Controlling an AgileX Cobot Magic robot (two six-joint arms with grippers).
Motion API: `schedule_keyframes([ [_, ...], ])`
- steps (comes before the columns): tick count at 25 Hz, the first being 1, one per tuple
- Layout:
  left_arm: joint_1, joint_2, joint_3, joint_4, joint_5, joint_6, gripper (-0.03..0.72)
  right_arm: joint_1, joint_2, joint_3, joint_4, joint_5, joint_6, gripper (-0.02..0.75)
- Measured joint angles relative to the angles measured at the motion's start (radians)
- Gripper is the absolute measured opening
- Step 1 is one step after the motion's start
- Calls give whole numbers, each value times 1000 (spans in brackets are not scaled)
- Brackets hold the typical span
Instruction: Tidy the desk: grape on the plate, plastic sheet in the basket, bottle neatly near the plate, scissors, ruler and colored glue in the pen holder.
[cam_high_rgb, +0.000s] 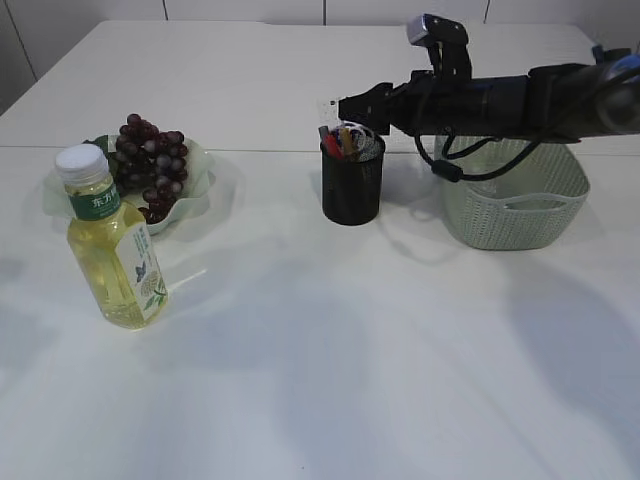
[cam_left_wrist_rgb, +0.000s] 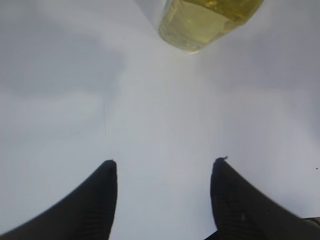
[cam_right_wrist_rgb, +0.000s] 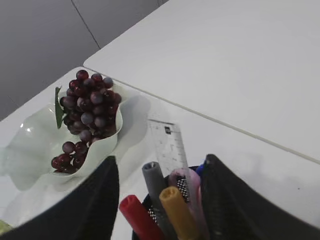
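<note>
Black mesh pen holder (cam_high_rgb: 352, 185) at counter (cam_high_rgb: 330, 370) centre, containing a clear ruler (cam_right_wrist_rgb: 169, 148) with printed graduations, red, grey and yellow glue sticks (cam_right_wrist_rgb: 174, 210) and pink scissors handles (cam_right_wrist_rgb: 186, 184). Right gripper (cam_right_wrist_rgb: 160, 200) poised directly above the holder, jaws apart, holding nothing; its arm extends horizontally over the woven basket (cam_high_rgb: 515, 200). Grapes (cam_high_rgb: 150, 160) lie on the wavy plate (cam_high_rgb: 205, 185). Bottle (cam_high_rgb: 112, 245), green label with illegible characters, stands beside the plate. Left gripper (cam_left_wrist_rgb: 164, 187) open above bare counter.
</note>
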Motion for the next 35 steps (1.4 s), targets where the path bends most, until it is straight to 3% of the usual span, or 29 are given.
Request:
schedule_keyframes([
  [3, 0, 0, 0, 0, 0, 0, 435, 0, -41, 0, -42, -25, 104, 426],
  [5, 0, 0, 0, 0, 0, 0, 434, 0, -93, 0, -152, -65, 226, 426],
  [7, 0, 0, 0, 0, 0, 0, 435, 0, -152, 0, -334, -74, 416, 426],
  [10, 0, 0, 0, 0, 2, 0, 435, 0, -254, 0, -716, -53, 770, 426],
  [13, 0, 0, 0, 0, 4, 0, 435, 0, -367, 0, -1054, 59, 1131, 426],
  [17, 0, 0, 0, -2, 4, 0, 435, 0, -487, 0, -1419, 229, 1512, 414],
  [20, 0, 0, 0, 1, 4, 0, 435, 0, -563, 7, -1637, 303, 1662, 407],
  [25, 0, 0, 0, 59, 4, 0, 434, 0, -668, 94, -1786, 393, 1737, 406],
  [31, 0, -11, 0, 189, 30, -33, 435, 0, -817, 289, -1786, 405, 1790, 405],
  [35, 0, -78, 0, 209, 63, -52, 434, 0, -972, 423, -1786, 365, 1809, 405],
])
